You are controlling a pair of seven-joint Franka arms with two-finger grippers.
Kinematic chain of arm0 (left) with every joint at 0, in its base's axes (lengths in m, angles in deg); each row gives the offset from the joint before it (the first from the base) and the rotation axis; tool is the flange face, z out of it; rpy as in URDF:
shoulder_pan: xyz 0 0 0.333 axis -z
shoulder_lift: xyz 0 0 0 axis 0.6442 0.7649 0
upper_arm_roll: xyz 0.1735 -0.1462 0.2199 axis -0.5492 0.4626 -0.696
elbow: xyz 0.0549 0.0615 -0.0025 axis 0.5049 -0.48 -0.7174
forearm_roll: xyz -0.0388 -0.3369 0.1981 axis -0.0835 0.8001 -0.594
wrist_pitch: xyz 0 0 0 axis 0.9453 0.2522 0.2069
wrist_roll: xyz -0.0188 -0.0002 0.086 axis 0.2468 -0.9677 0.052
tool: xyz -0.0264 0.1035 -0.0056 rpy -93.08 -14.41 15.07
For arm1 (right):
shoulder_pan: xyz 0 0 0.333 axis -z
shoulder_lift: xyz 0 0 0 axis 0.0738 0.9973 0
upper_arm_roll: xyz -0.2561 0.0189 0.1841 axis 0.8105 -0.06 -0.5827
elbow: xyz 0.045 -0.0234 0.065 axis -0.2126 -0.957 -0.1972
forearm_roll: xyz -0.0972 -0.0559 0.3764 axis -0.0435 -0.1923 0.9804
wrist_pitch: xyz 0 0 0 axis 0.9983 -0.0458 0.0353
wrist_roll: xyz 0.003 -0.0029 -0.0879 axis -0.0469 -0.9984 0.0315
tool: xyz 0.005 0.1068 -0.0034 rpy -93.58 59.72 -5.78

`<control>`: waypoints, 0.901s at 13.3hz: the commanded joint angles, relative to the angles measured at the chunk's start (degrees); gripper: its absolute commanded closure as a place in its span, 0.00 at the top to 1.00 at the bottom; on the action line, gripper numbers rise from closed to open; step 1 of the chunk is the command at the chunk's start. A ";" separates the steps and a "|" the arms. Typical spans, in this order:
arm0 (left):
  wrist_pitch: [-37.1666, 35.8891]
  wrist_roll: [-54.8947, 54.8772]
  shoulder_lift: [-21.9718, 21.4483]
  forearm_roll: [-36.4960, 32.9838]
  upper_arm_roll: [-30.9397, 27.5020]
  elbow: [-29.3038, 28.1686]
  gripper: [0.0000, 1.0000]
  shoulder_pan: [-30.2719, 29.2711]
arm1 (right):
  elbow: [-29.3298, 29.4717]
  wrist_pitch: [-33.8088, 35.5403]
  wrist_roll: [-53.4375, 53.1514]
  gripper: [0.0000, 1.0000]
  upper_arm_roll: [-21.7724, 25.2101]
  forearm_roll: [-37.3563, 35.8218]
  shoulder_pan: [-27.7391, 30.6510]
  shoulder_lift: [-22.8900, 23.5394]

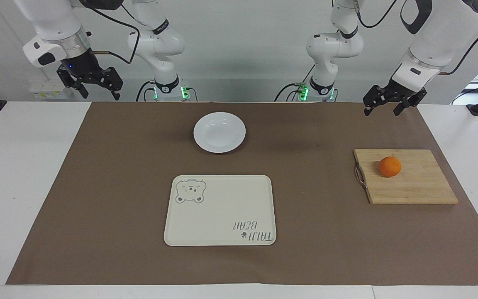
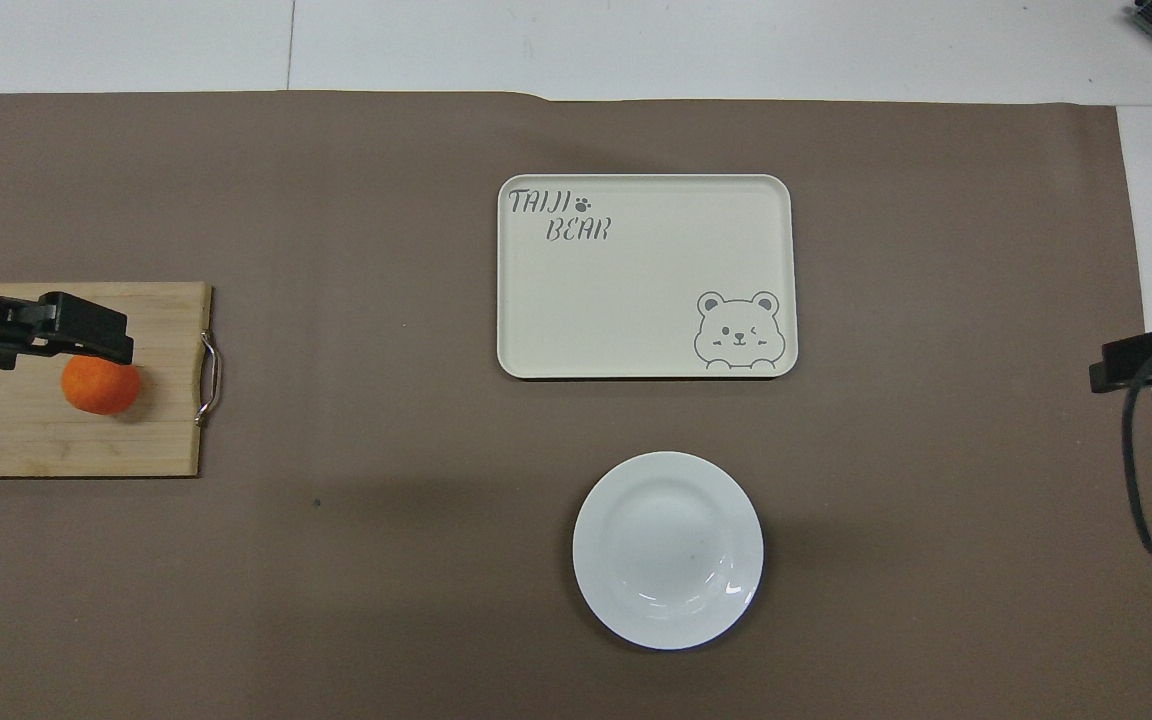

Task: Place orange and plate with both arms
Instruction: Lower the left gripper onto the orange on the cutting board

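Both hands hang raised over the left and right ends of the table, fingers spread wide, empty: left hand (image 1: 384,104) (mostly in view overhead), right hand (image 1: 98,86). The plate (image 1: 219,132) lies mid-table nearest the robots; the orange (image 1: 389,166) sits on a cutting board (image 1: 413,187); the bear tray (image 1: 220,210) lies farthest.

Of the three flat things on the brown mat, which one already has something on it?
The wooden cutting board, at the left arm's end: the orange sits on it. The white plate and bear tray hold nothing.

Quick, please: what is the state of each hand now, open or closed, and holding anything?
Left hand: open, empty, raised at the left arm's end, orange not touched.
Right hand: open, empty, raised, waiting.
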 commanded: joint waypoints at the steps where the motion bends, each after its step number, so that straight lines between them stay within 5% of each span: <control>1: -0.80 -0.12 -0.19 -0.37 -0.21 -0.12 1.00 0.40 | -0.11 -0.64 -0.68 1.00 -0.24 0.81 0.41 -0.12; 12: 1.04 -0.39 -0.28 -0.37 -0.21 -0.83 1.00 0.23 | -1.60 -0.73 -0.50 1.00 -0.24 0.72 0.41 -1.00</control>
